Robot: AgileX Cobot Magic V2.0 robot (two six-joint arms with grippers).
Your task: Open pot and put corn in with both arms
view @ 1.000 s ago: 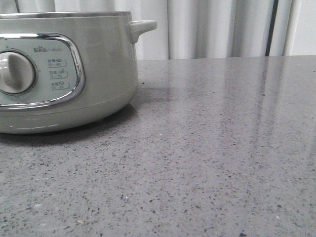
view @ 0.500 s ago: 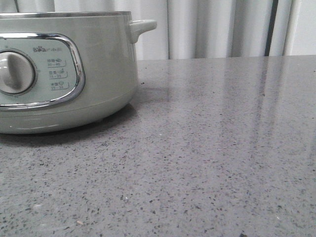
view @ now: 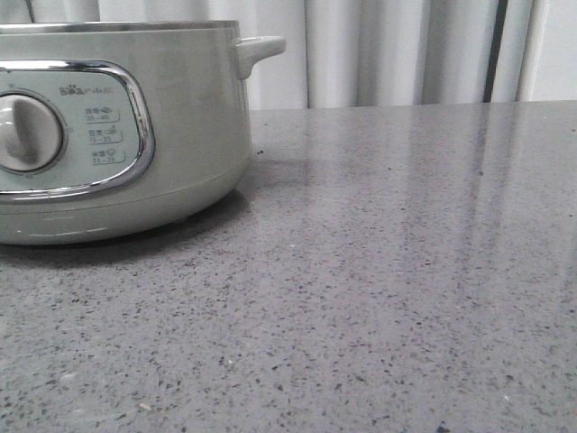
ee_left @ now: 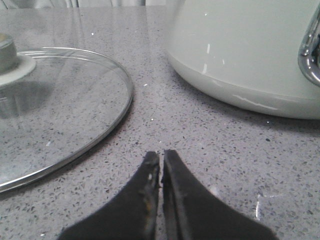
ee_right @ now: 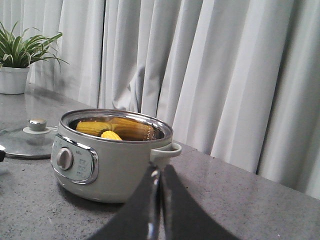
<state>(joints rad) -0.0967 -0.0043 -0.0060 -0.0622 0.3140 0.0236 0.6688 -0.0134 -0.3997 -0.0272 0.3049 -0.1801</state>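
A home-kitchen-like setup: a speckled grey stone desk, pale pleated curtains behind, a potted plant, an electric cooking pot and its glass lid.

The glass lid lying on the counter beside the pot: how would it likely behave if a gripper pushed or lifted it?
The glass lid lies flat on its metal rim on the smooth stone counter, so a push would probably slide it rather than tip it. Being glass, it is likely rigid, fairly heavy and breakable if dropped. Its knob seems the only secure grasp; the thin rim looks slippery.
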